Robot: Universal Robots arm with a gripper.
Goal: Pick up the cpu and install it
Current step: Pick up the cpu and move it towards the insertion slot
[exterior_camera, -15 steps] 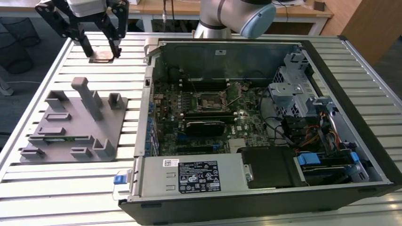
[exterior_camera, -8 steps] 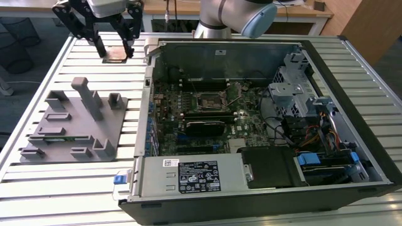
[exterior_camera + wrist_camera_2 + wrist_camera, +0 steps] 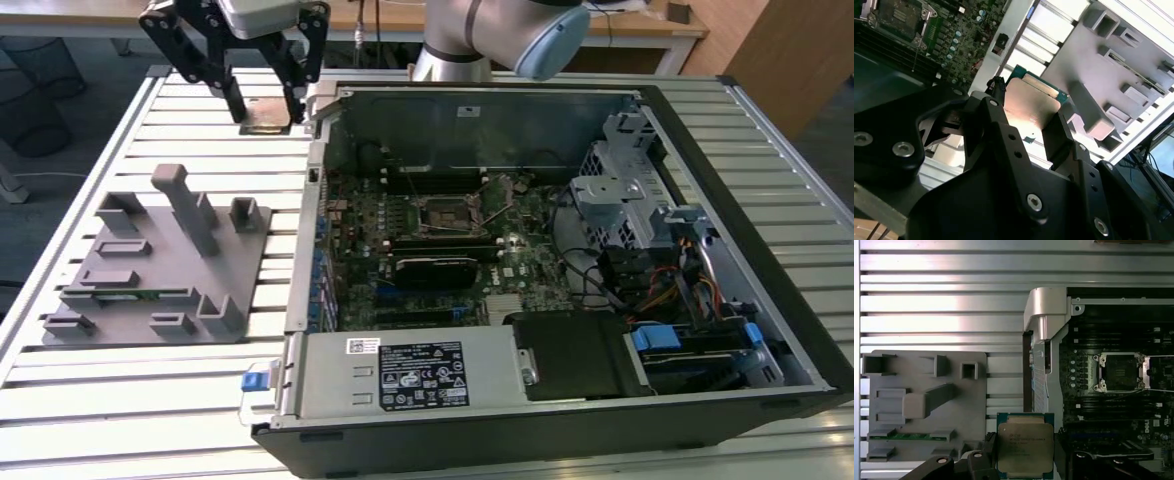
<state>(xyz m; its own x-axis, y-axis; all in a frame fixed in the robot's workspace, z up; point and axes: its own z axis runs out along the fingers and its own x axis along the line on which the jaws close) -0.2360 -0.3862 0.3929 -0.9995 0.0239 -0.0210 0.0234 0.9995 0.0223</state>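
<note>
cpu [image 3: 1025, 446] is in the end effector [image 3: 1025, 462], which is closed on it. In the second wrist view we see the two black fingers [image 3: 1060, 131] pressing on opposite edges of the cpu [image 3: 1030, 102], with its metal top facing the camera.

In the exterior view the end effector [image 3: 267, 108] holds the cpu [image 3: 267, 100] over the slatted counter [image 3: 160, 400], just outside a corner of the open case [image 3: 747, 330], on the exterior view's left. It is lifted, not resting.

Hidden bits:
- First wrist view: one edge of the cpu runs out of frame.
- Exterior view: the fingers mask its side edges, and we get only a brownish patch between them.
- The arm [image 3: 494, 35] is cut off at the frame edge.

Writing:
- Dark print on the cpu top in the first wrist view; we can't make out the text.
- The power supply [image 3: 334, 385] carries a black label [image 3: 424, 375]; we can't make that out either.

The socket [image 3: 1118, 372], a black square in a metal frame on the motherboard [image 3: 521, 262], is well apart from the cpu. The grey fixture [image 3: 924, 405] sits on the counter beside the case, with a green strip [image 3: 906, 436] in one slot.
</note>
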